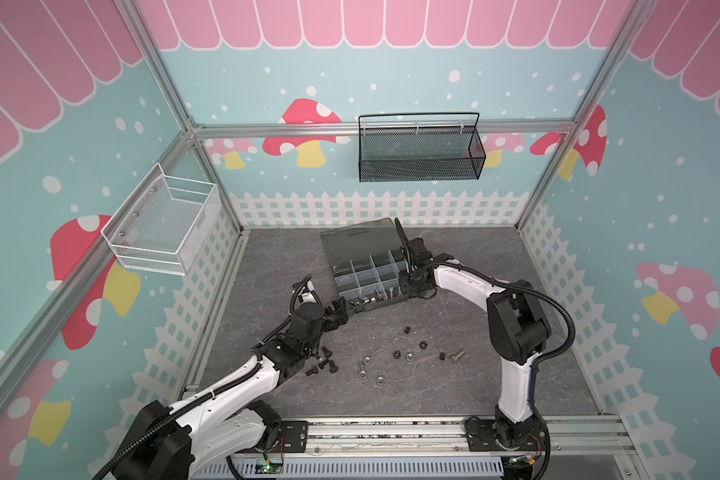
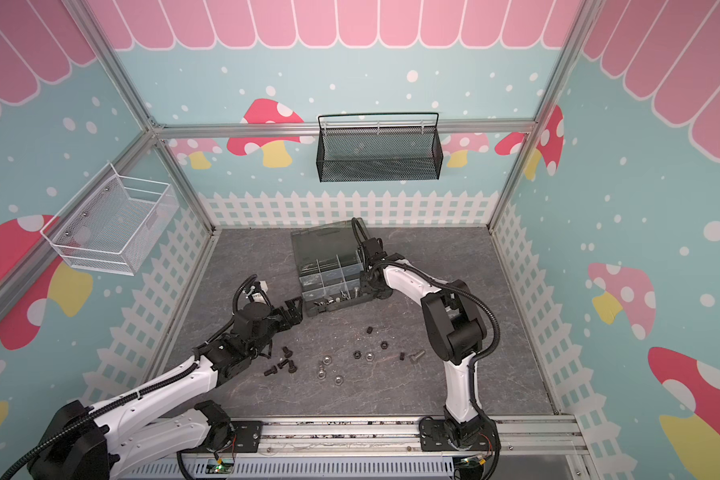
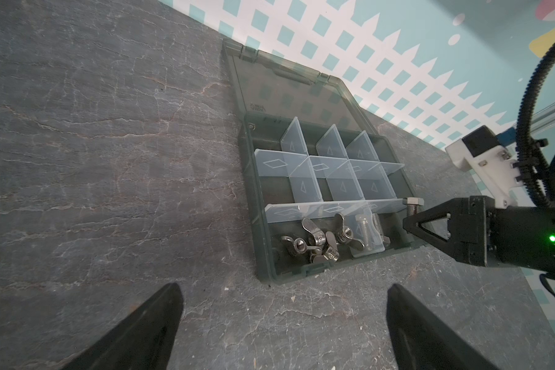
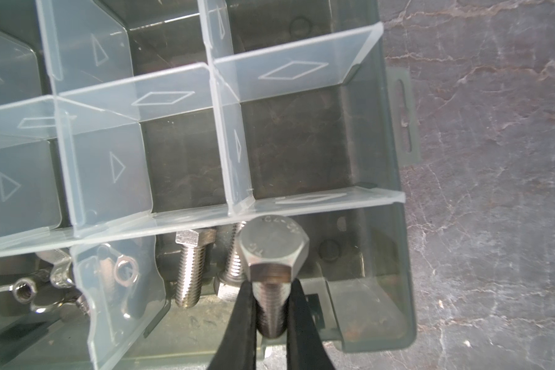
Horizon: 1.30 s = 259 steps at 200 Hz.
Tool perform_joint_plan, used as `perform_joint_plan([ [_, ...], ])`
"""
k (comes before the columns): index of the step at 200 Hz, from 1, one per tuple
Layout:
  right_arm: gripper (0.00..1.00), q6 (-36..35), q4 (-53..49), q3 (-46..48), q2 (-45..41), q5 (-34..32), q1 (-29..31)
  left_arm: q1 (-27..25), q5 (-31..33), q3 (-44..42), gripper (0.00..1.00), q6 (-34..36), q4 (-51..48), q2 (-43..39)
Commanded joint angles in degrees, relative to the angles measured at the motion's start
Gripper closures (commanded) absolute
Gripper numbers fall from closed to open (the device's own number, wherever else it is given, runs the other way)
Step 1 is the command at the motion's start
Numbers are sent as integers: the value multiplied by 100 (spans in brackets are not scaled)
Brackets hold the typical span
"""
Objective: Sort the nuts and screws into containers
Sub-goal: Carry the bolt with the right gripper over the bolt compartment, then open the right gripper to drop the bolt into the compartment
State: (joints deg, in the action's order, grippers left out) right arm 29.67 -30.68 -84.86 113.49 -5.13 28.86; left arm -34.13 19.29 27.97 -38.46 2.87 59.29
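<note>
The dark organiser box (image 1: 341, 286) lies open at the table's back middle, its containers (image 3: 305, 189) set off by clear dividers. My right gripper (image 4: 272, 283) is shut on a silver hex-head screw (image 4: 274, 253), held over the box's near corner compartment, where two more silver screws (image 4: 189, 266) lie. Wing nuts (image 3: 318, 240) fill the neighbouring compartment. My left gripper (image 3: 284, 294) hangs open and empty just in front of the box (image 2: 308, 307). Black screws (image 1: 323, 365), silver nuts (image 1: 366, 365), black nuts (image 1: 422, 345) and one silver screw (image 1: 458, 354) lie loose on the table.
The box's lid (image 1: 358, 237) lies flat towards the back wall. A black mesh basket (image 1: 420, 149) hangs on the back wall and a white wire basket (image 1: 163, 228) on the left wall. A metal rail (image 1: 391, 432) runs along the table's front edge.
</note>
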Motion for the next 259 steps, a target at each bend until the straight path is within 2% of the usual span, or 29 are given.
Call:
perform_joint_plan([
  [1, 100, 139, -108, 277, -186, -126, -53, 55, 5, -13, 1, -124, 91, -31],
  [67, 97, 142, -63, 341, -181, -88, -54, 53, -40, 56, 1, -100, 74, -2],
  [84, 88, 123, -74, 253, -74, -63, -50, 52, -39, 55, 0, -100, 75, -13],
  [112, 67, 103, -66, 152, 15, 2, -53, 49, -31, 51, 0, -87, 31, -39],
  [139, 58, 85, -72, 124, -67, 15, -48, 54, 29, 34, 0, -82, -11, -98],
  [189, 53, 23, -141, 162, -421, -1, -50, 68, 39, 15, 0, -77, -6, -108],
  [205, 52, 60, -141, 312, -845, -65, -49, 66, 48, -6, 0, -81, -6, -111],
  [259, 50, 398, -330, 1629, -2106, -335, -53, 83, 73, -86, 0, -82, -15, -213],
])
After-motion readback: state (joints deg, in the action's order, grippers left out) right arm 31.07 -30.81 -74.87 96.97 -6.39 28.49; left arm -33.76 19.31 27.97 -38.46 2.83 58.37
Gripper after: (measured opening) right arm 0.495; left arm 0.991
